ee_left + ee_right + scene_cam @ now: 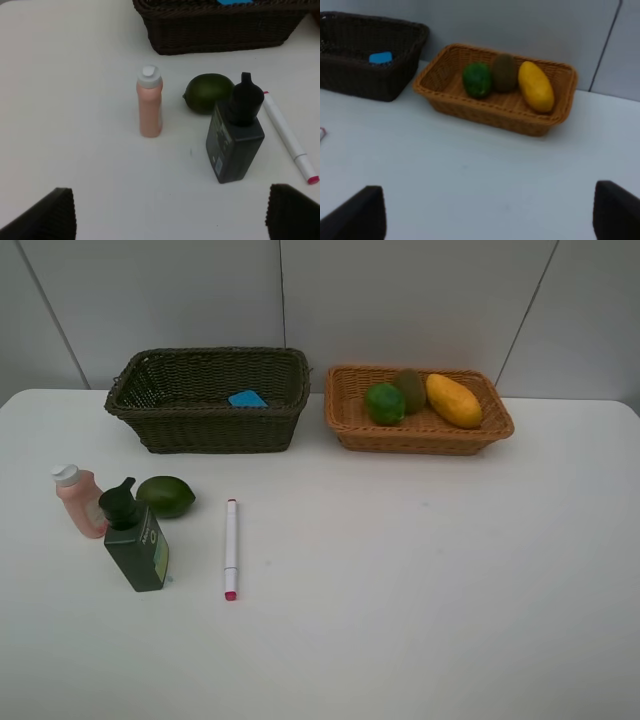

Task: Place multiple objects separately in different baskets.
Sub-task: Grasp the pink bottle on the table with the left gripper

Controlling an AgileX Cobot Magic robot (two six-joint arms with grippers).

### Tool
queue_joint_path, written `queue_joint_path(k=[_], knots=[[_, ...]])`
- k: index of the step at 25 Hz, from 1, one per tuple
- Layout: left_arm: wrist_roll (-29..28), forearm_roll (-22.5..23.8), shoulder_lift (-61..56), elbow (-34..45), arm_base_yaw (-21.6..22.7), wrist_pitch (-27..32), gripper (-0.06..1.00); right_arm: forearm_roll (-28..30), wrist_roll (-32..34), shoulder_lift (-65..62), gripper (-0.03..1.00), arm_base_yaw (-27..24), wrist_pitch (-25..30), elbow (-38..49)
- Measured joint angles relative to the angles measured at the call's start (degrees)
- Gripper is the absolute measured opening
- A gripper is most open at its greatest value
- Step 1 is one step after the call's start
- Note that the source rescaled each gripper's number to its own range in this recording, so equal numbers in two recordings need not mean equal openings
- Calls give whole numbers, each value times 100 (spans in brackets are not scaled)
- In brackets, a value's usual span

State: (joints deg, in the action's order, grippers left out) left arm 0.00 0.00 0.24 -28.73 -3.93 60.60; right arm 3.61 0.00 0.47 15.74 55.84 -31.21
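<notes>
Now my left claw [170, 219], wide open and empty, is nearest the lime [208, 93], just beyond the pump bottle [235, 142].

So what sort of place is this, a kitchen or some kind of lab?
Probably a lab test bench, not a kitchen: a white table against plain wall panels, a dark basket and a tan basket, with a pink bottle, a pump bottle and a green fruit set out loose.

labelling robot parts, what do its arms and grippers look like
Only fingertips show, in the wrist views. The left gripper has two black, blocky, matte fingers with a faintly textured surface; the right gripper has matching fingers. No arms, cables or markings are visible.
</notes>
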Motion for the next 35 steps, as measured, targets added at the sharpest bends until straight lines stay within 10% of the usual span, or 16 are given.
queue_joint_path(k=[17,35], knots=[[0,0,0,0,0,0,100,-415,-693,-69,100,-1306,484,134],[0,0,0,0,0,0,100,-415,-693,-69,100,-1346,484,134]])
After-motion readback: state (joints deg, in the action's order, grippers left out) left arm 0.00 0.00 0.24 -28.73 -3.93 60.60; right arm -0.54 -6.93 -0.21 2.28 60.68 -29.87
